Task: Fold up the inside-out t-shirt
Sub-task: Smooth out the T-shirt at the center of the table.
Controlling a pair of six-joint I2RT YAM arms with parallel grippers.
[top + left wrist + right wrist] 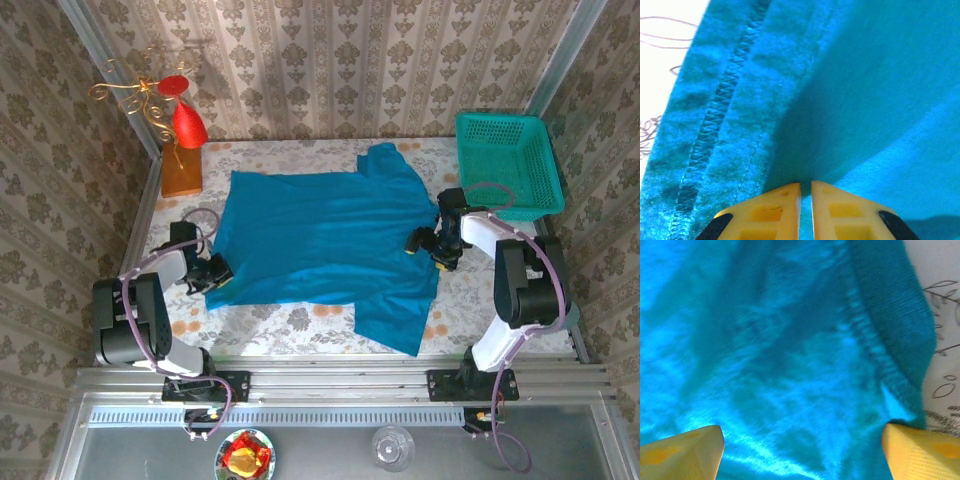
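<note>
The teal-blue t-shirt lies spread flat across the patterned table, seams showing, one sleeve toward the back and one toward the front right. My left gripper is at the shirt's left hem corner. In the left wrist view its yellow fingers are nearly together, with a fold of the t-shirt pinched in the narrow gap, so the left gripper is shut on cloth. My right gripper is at the shirt's right edge. In the right wrist view that gripper stands wide open over the t-shirt, beside a stitched edge seam.
A green mesh basket stands at the back right, close behind the right arm. A wooden stand with a red cone and gold wire sits at the back left. Bare table runs along the shirt's near edge.
</note>
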